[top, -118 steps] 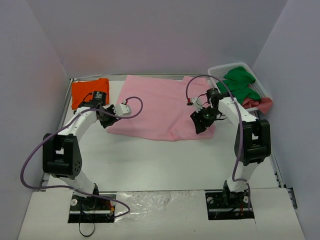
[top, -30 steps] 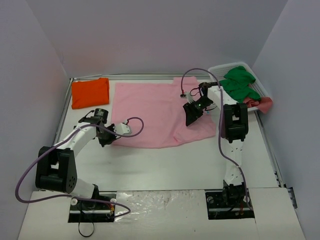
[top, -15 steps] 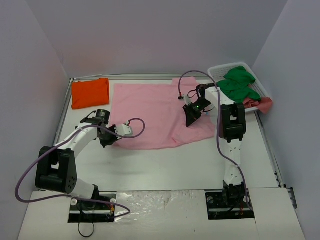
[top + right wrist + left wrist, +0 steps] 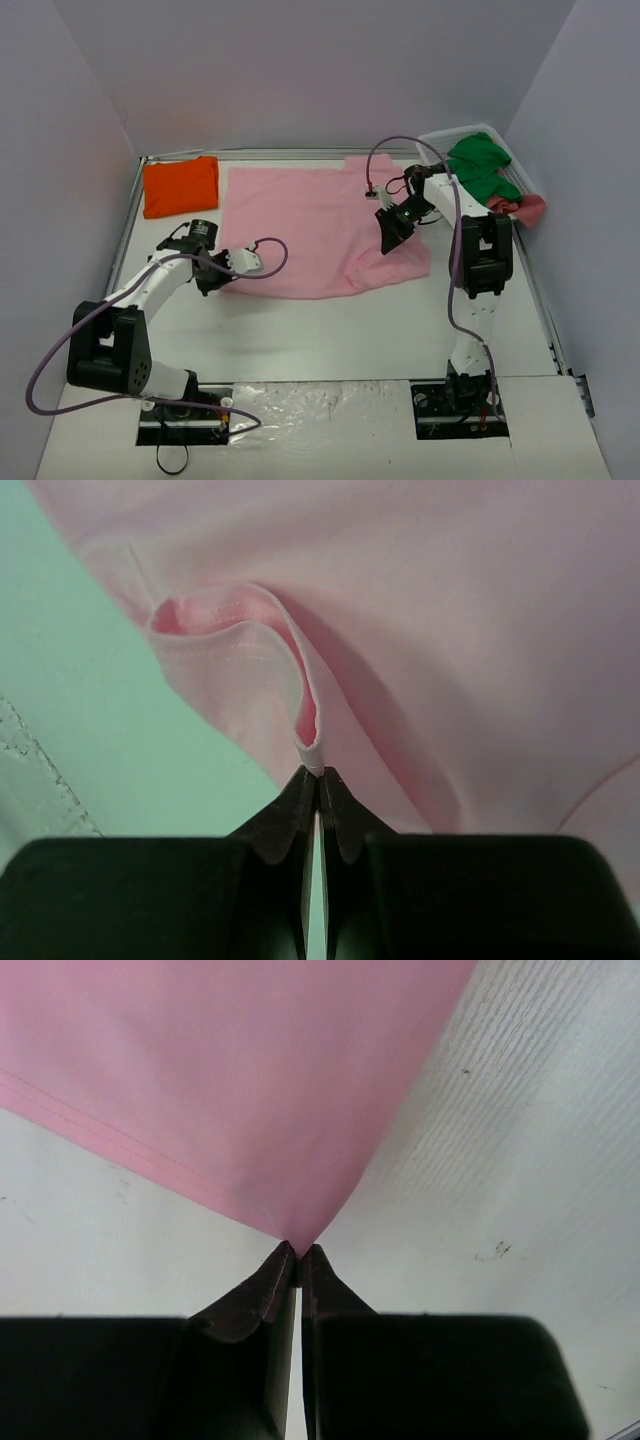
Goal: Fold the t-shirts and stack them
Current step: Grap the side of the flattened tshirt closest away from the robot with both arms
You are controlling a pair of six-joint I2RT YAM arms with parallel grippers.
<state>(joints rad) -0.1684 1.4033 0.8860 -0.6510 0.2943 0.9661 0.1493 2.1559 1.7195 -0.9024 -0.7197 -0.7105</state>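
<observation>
The light pink t-shirt (image 4: 300, 225) lies spread across the middle of the table. My left gripper (image 4: 222, 279) is shut on its near left corner, seen pinched between the jaws in the left wrist view (image 4: 298, 1252). My right gripper (image 4: 390, 236) is shut on a folded hem of the pink shirt near its right side, shown in the right wrist view (image 4: 316, 772). The shirt bunches and lifts around that grip. The bright orange t-shirt (image 4: 181, 186) lies folded at the far left corner.
A white slatted basket (image 4: 503, 172) stands at the far right, holding green cloth (image 4: 480, 165) with a reddish cloth (image 4: 525, 208) hanging over its edge. Walls enclose the table on three sides.
My left arm has dragged the pink shirt toward the near side and flattened it since the earliest frame. In the last half second the right gripper has shifted slightly right and nearer.
</observation>
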